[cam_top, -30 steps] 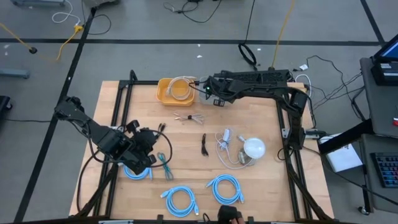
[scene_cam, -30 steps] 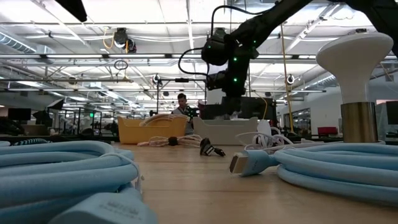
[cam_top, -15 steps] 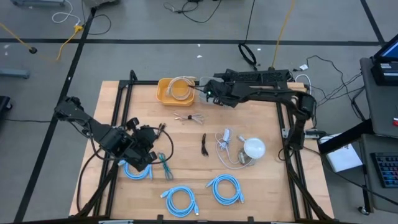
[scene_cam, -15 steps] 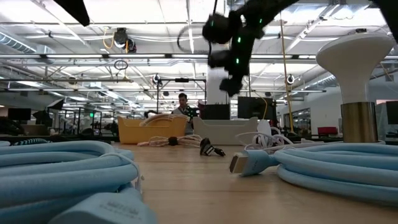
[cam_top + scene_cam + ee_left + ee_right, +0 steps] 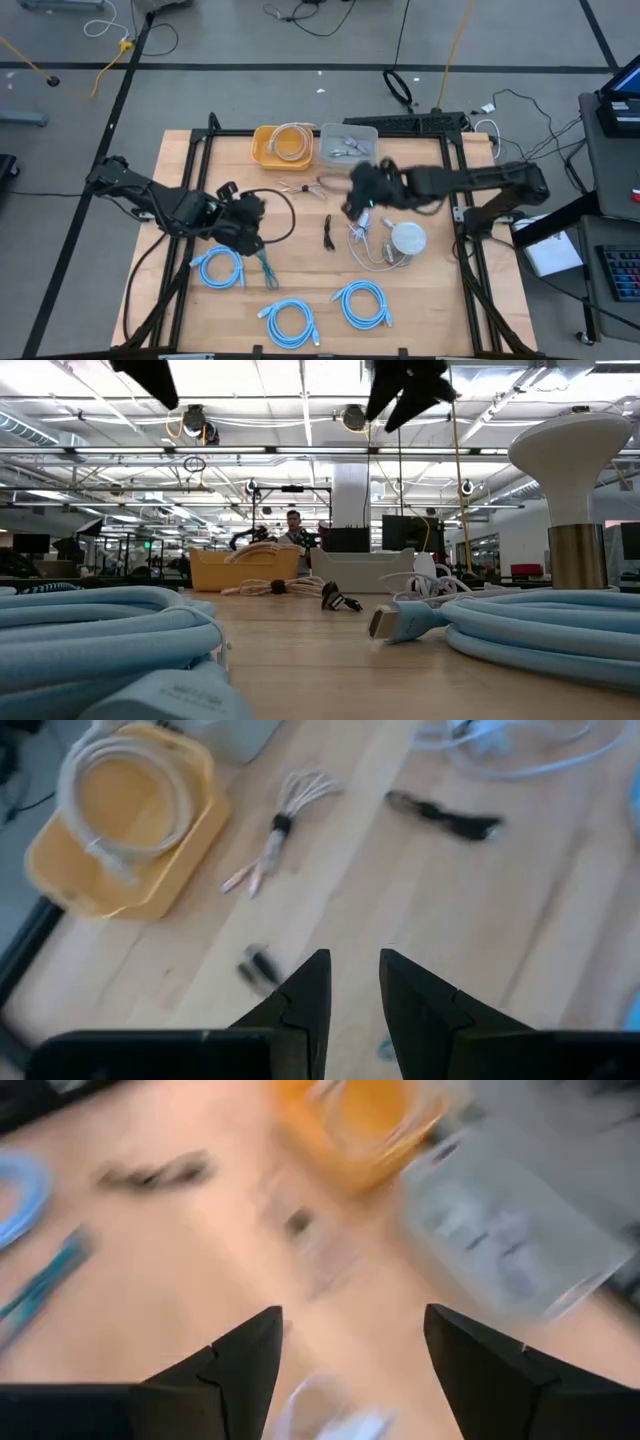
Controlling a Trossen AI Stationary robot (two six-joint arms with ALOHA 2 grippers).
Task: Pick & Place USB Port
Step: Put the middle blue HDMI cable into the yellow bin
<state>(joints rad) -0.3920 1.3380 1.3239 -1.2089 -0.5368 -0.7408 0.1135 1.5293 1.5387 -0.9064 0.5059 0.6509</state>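
A yellow bin [image 5: 285,146] with a coiled white cable and a clear bin [image 5: 347,142] with small light cable pieces stand at the table's far edge. My right gripper [image 5: 355,203] is open and empty, above the table between the clear bin and a tangle of white cables [image 5: 365,235]. My left gripper [image 5: 252,214] is empty with a narrow gap between its fingers [image 5: 355,995]. It is above bare wood left of a small black cable [image 5: 328,232]. A tied pale cable bundle [image 5: 305,188] lies on the table between both grippers.
A white dome-shaped object [image 5: 408,238] stands among the white cables. Three light blue cable coils [image 5: 222,268] [image 5: 290,322] [image 5: 365,303] and a teal cable [image 5: 265,268] lie along the near side. A small dark piece [image 5: 260,965] lies ahead of my left fingers.
My right gripper has left the bins at the far edge and swung toward the table's near side, to above the white cables. My left gripper has gone toward the table's right and a little toward the far edge, off the blue coil, which now lies uncovered.
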